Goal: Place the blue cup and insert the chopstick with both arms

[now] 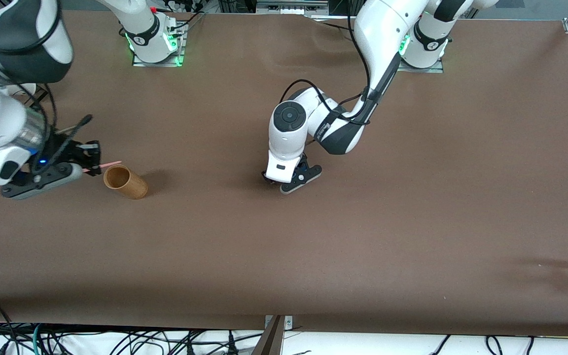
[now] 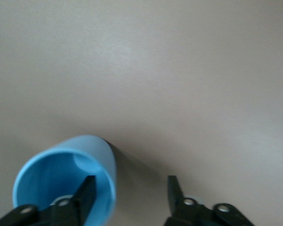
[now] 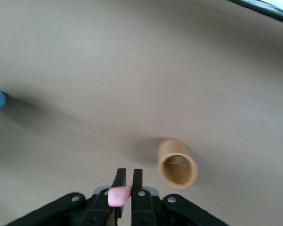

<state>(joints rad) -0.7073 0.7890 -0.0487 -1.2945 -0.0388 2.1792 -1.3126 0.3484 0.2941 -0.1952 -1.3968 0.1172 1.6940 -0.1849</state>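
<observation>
Left wrist view: left gripper stands open astride the light, rigid blue cup's thin wall, while right gripper pinches the slim chopstick

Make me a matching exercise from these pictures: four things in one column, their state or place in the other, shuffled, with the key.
1. blue cup
2. chopstick
3. brown cup
4. left gripper

A. pinched in the right gripper
B. open, one finger inside a cup
C. upright on the table under the left gripper
D. on the table beside the right gripper

Pairs: 1-C, 2-A, 3-D, 4-B
</observation>
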